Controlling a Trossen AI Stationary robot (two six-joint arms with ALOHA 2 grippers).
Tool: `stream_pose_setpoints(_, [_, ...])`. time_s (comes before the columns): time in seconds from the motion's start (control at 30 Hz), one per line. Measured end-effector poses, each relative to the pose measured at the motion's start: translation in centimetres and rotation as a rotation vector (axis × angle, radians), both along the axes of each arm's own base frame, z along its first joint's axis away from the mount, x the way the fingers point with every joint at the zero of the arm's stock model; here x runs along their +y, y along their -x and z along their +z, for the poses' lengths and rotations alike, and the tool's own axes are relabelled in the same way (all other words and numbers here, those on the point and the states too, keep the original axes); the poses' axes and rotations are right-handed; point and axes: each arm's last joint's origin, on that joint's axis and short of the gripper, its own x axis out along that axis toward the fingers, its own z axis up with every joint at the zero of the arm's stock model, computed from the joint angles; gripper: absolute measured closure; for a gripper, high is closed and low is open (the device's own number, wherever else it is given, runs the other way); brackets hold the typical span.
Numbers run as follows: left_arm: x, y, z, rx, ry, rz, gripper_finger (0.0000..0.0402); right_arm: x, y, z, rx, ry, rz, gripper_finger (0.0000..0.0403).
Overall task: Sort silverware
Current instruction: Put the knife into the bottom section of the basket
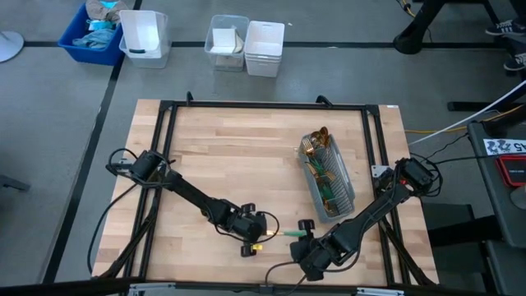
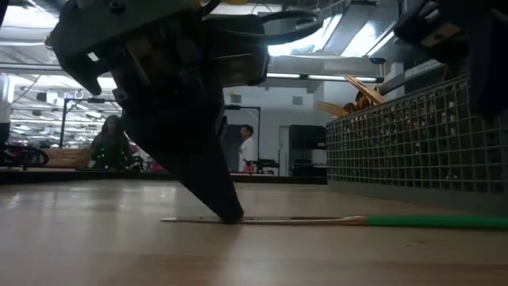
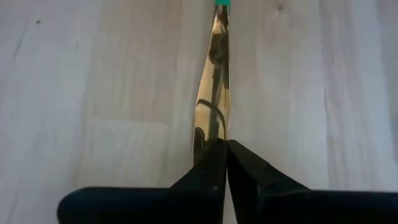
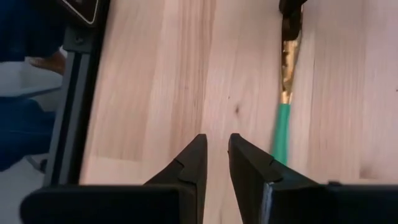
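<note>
One knife of the silverware (image 1: 275, 238) lies flat on the wooden table near its front edge, gold blade (image 3: 212, 93) toward the table's left, green handle (image 4: 283, 134) toward the right. My left gripper (image 3: 222, 144) is shut, its tips down on the blade. My right gripper (image 4: 216, 149) hovers just beside the handle's end, its fingers a little apart with nothing between them. More silverware (image 1: 316, 145) stands in the grey mesh caddy (image 1: 330, 179) at the right, gold heads sticking out of its far end. My left gripper rests its shut fingertips (image 2: 230, 213) on the flat upper face of the knife's blade (image 3: 208, 127), a little in from the tip. The fingers slant down from the table's left, along the knife. No part of the blade shows between them. The knife lies flat on the table.
The mesh caddy (image 2: 405, 135) lies slantwise on the table's right half. Black frame rails (image 1: 168, 123) run along the table's edges. White and blue bins (image 1: 246, 45) stand on the floor beyond the far edge. People (image 2: 111, 143) show in the room behind.
</note>
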Motion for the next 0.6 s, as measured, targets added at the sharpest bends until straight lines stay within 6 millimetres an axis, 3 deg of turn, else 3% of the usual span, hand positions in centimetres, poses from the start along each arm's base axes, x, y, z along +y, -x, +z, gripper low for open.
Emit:
stream_pose_setpoints(0.13, [-0.2,-0.3,0.9,-0.040,0.009,-0.025,0.0399,-0.4,-0.3,0.0,-0.004,0.011,0.014,0.0326])
stream_pose_setpoints(0.3, [-0.4,-0.6,1.5,-0.076,-0.008,-0.069,0.0397,-1.5,-1.3,-0.4,0.009,0.015,-0.024,0.0274])
stream_pose_setpoints(0.43, [-0.3,-0.7,1.5,-0.084,-0.031,-0.086,0.0397,-2.5,-2.6,-1.4,0.022,0.010,-0.065,0.0235])
stream_pose_setpoints(0.6, [-0.6,-0.2,1.3,-0.060,-0.044,-0.093,0.0383,-3.9,-4.4,-2.9,0.040,0.005,-0.065,0.0222])
